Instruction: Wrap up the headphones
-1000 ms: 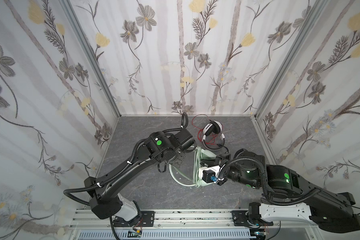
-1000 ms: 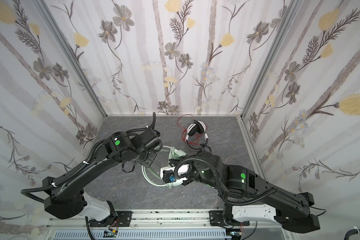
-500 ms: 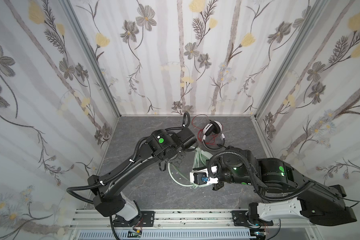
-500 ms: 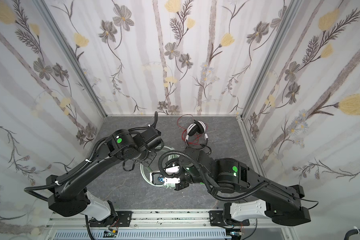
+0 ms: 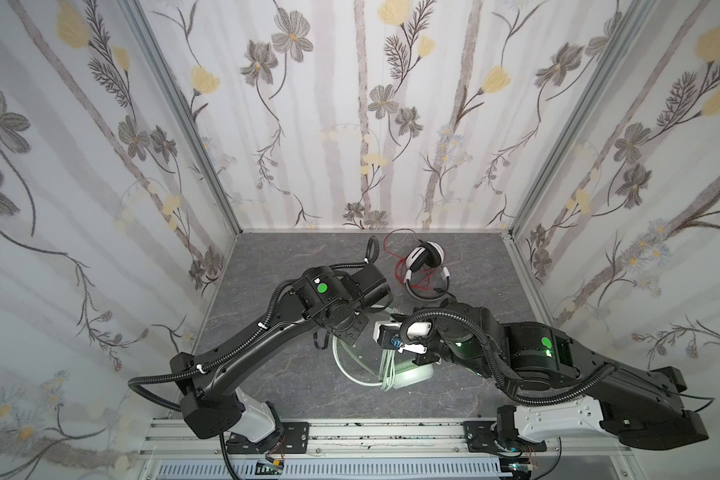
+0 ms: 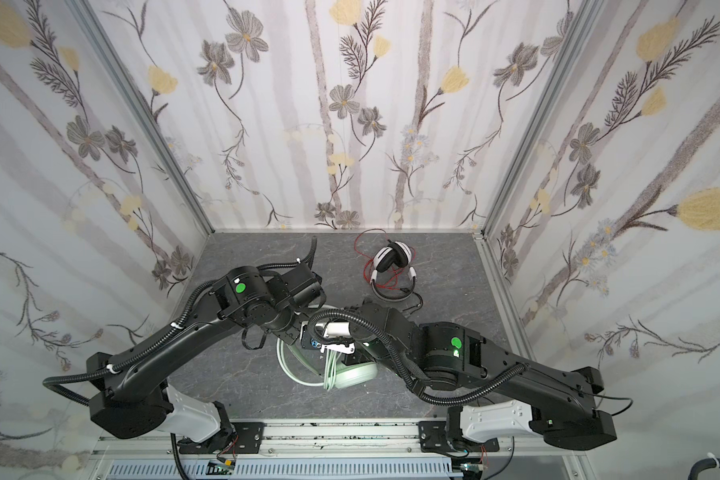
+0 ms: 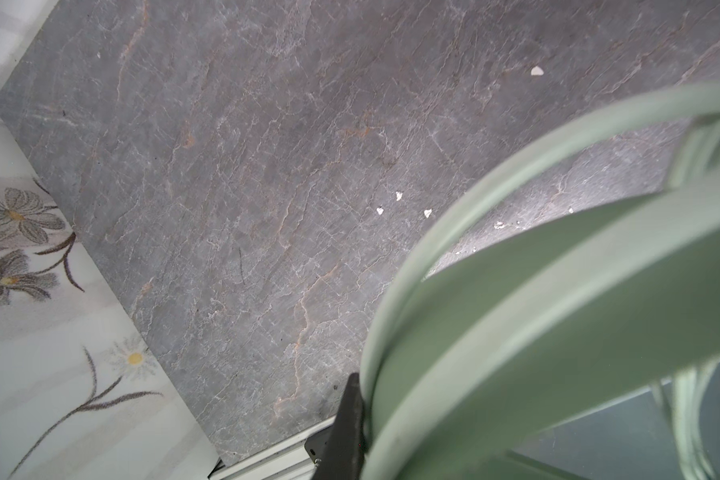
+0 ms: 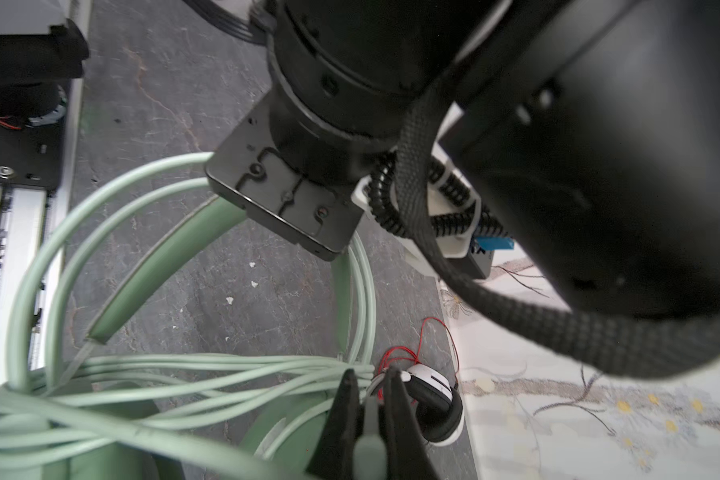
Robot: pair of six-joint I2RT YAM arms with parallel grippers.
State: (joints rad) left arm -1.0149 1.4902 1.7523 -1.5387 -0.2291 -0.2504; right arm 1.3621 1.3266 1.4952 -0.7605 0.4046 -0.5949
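No text, no labels (none legible)

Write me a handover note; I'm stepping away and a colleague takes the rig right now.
The left gripper is shut on the mint-green headset, apparently at its headband, near the middle of the table.
The right gripper is shut on the pale green cord.
Done: several cord turns lie bundled across the mint-green headset.
Left: the stretch of that cord in the right gripper; wind it in. The white-and-black headset sits at the back, its red cord loose, not yet wrapped.
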